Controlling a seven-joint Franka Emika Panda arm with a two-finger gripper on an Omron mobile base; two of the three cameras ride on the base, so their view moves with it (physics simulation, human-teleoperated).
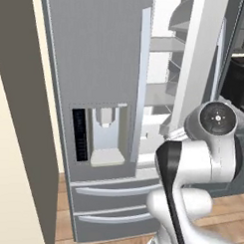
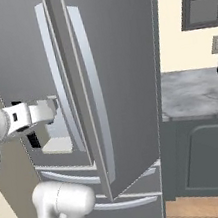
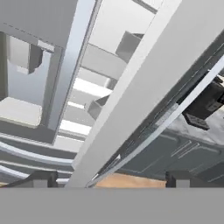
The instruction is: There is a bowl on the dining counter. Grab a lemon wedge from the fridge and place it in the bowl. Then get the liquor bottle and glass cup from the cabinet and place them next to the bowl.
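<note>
The grey fridge (image 1: 96,53) stands in front of me, and its right door (image 1: 201,57) is swung partly open. White shelves (image 1: 160,95) show in the gap. I cannot make out a lemon wedge on them. The bowl, the liquor bottle and the glass cup are out of view. In the hand view my gripper (image 3: 111,179) is open, its fingertips (image 3: 41,179) set wide apart with nothing between them. The open door's edge (image 3: 144,87) runs diagonally just beyond it. From the right base view my wrist (image 2: 31,114) reaches toward the gap beside the left door's handle (image 2: 57,79).
A water dispenser (image 1: 106,133) is set in the left door, with two drawers (image 1: 111,193) below it. A beige wall panel (image 1: 18,140) stands close on the left. A marble counter (image 2: 194,93) over grey cabinets (image 2: 211,159) lies to the fridge's right.
</note>
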